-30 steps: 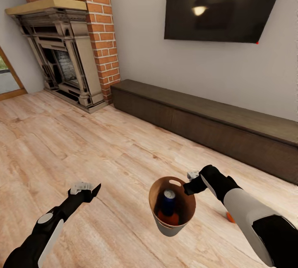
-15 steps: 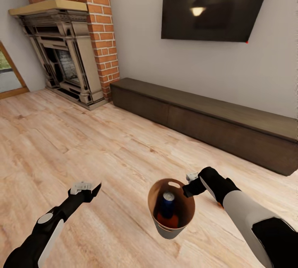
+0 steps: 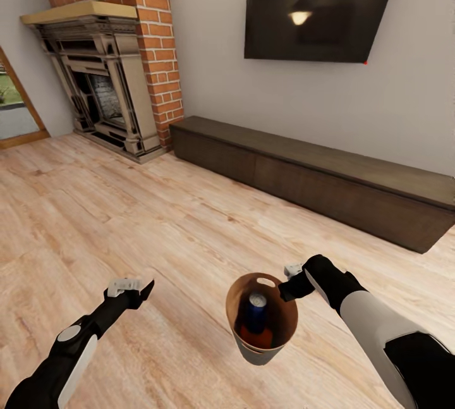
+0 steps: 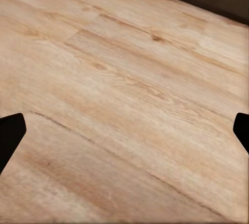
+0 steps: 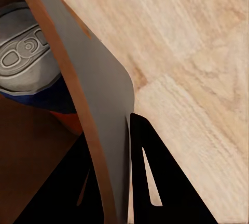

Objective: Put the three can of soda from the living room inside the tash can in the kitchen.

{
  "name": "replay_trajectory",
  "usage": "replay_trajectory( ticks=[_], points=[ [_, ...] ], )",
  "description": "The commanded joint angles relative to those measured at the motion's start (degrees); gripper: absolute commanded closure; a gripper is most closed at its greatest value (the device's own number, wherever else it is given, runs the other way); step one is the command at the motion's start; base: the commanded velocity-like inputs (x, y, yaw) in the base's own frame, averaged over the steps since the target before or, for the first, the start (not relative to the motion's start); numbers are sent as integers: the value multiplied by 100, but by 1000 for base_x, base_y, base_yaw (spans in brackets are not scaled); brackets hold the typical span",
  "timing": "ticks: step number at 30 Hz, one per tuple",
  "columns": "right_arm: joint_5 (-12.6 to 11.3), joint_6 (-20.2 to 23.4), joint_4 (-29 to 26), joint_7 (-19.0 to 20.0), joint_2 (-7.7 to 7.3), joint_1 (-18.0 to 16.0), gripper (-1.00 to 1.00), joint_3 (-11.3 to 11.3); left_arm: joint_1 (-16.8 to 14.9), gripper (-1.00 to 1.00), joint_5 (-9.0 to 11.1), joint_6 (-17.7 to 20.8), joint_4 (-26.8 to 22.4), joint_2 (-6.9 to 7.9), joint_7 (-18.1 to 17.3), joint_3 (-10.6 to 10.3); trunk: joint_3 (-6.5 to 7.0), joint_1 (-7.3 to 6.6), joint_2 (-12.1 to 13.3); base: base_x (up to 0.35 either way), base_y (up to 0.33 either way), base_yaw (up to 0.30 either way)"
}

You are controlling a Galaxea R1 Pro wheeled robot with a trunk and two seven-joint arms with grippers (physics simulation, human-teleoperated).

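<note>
while held, the tash can (image 3: pixel 262 346) carries two cans (blue (image 3: pixel 256 309), orange (image 3: pixel 256 335))

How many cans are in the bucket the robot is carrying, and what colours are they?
Dark blue can with a silver top: 1
Orange can: 1 showing, under the blue one
Total to be seen in the grey bin: 2. The bin hides what else may lie deeper.
</note>
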Motion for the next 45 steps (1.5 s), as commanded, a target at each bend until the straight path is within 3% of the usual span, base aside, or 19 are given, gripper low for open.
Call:
replay_trajectory(
  ticks=[1,6,13,22,45],
  points=[
    [-151,41,-2,43,1,-3,100,-29,0,-100,2,-1,1,0,0,0,1,-1,0,-96,-24,0],
    [-153,59,-2,40,1,-3,100,-57,0,-100,3,-2,6,0,6,0,2,-1,0,-32,-8,-61],
    [-157,76,-1,-69,-1,-3,100,-341,0,-100,-2,-2,9,0,7,0,12,-1,0,-4,-1,-217],
    [-165,80,-1,-385,1,-3,100,-368,0,-100,-9,-2,10,0,15,0,14,-1,0,0,0,-249],
    [-166,89,-1,-410,1,-3,100,-370,0,-100,-10,-2,18,-12,16,0,14,-1,0,0,0,-252]
  ],
)
